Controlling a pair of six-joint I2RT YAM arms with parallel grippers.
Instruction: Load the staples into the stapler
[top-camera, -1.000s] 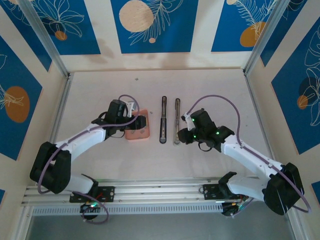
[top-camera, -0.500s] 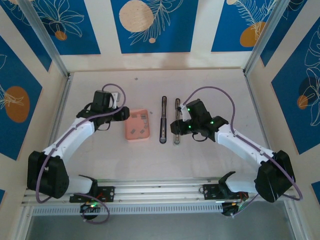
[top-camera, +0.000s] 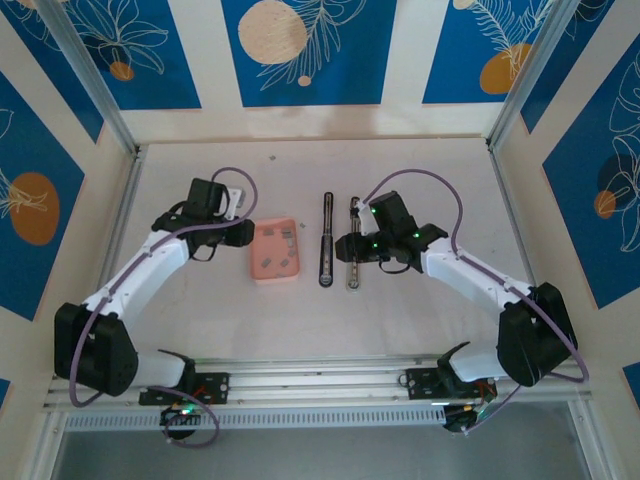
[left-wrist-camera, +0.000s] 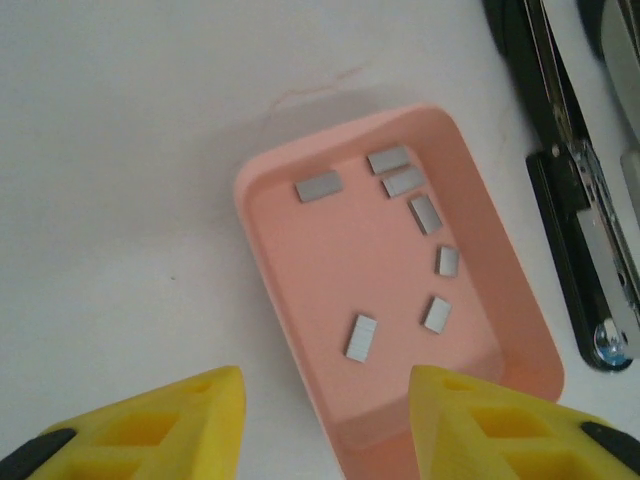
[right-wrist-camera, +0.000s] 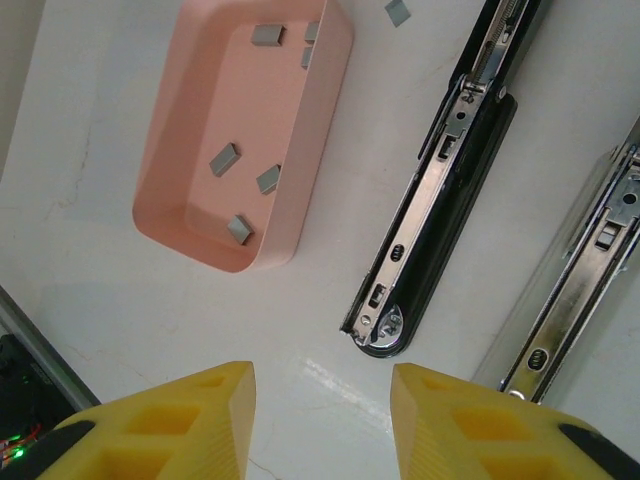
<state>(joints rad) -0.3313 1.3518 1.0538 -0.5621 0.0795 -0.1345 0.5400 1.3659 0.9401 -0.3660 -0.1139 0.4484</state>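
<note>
The salmon-pink box (top-camera: 276, 252) lies left of centre, holding several small grey staple strips (left-wrist-camera: 361, 336). One loose strip (right-wrist-camera: 397, 11) rests on the table beyond it. Right of the box lies the slim black stapler (top-camera: 326, 240), with its silvery bar (top-camera: 351, 278) parallel on its right. My left gripper (top-camera: 240, 230) hovers just left of the box, and its yellow fingers (left-wrist-camera: 160, 425) stand open beside the box's far half. My right gripper (top-camera: 348, 250) hangs open above the middle of the stapler (right-wrist-camera: 440, 200) and the bar (right-wrist-camera: 580, 280), holding nothing.
The white table is ringed by a metal frame (top-camera: 128, 200) and blue patterned walls. An aluminium rail (top-camera: 320, 385) carrying both arm bases runs along the near edge. Bare tabletop (top-camera: 320, 320) lies between the stapler and the rail.
My left gripper has pulled back left off the pink box, uncovering it. My right gripper has moved up and left, over the middle of the stapler parts.
</note>
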